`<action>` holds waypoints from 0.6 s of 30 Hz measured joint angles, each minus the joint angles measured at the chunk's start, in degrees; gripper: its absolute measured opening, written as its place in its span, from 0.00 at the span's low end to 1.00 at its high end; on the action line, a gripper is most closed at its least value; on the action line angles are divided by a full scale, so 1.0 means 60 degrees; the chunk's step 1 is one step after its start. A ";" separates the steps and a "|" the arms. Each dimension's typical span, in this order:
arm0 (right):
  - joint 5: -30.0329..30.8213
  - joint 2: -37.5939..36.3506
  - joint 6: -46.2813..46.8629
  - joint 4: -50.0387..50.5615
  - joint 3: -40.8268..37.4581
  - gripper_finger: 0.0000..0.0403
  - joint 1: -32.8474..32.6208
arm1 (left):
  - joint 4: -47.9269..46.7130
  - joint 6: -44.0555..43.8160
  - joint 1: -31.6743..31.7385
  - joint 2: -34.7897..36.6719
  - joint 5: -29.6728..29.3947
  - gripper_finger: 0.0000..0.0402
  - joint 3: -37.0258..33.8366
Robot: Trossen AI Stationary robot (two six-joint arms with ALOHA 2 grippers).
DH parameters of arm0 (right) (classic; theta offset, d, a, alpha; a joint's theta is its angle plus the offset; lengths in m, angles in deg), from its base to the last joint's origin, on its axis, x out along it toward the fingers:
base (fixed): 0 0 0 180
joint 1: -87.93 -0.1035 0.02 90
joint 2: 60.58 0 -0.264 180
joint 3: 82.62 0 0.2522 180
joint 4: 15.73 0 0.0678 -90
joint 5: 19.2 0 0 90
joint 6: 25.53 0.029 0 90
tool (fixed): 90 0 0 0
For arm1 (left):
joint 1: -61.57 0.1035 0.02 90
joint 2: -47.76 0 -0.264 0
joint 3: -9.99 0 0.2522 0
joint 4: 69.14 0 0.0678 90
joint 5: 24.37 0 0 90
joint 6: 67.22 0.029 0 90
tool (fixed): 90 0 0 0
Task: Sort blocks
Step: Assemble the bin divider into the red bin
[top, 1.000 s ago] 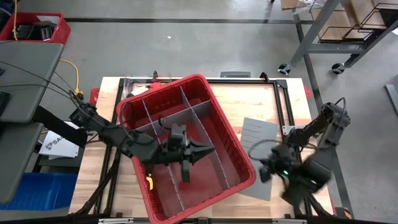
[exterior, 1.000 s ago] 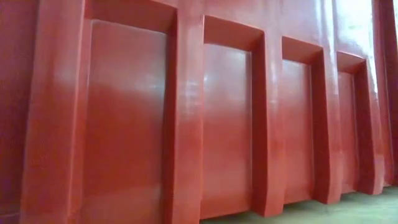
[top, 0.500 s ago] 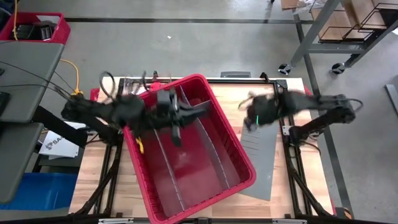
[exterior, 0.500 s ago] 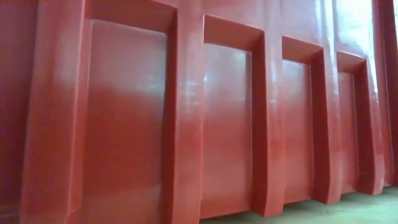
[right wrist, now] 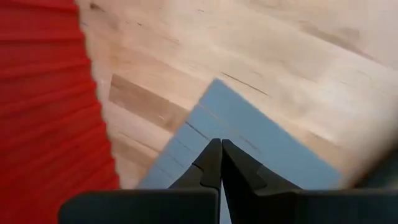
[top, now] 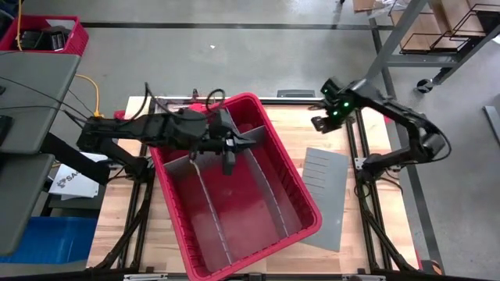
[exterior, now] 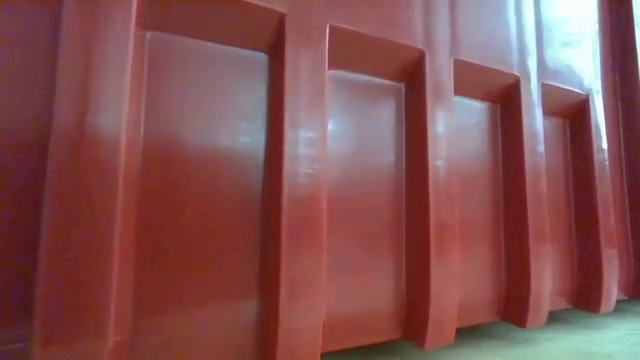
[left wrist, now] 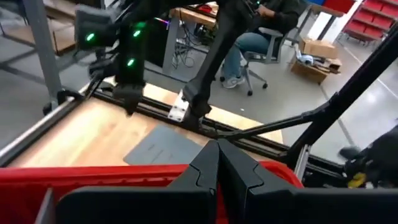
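Red bin (top: 234,187) with grey dividers (top: 205,187), no blocks discernible, left tool (top: 248,144) closed empty above it, right tool (right wrist: 219,157) closed empty.

The left gripper (top: 248,141) reaches rightward, fingers pressed together; the right gripper (top: 319,123) hangs raised, fingers likewise closed.

Both arms are dark, nearly black, built of jointed segments; the left arm (top: 148,129) at the left of the high view carries thin black cables looping above it; the right arm (top: 394,117) at the upper right shows small green lights near its wrist; each gripper has two tapered, notched black fingers (left wrist: 205,171).
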 joint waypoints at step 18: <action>0.0814 0.0820 -0.2697 -0.3080 -0.3732 0.44 -0.0117 | 0.0176 -0.2891 0.0000 -0.1982 -0.0318 0.00 -0.0002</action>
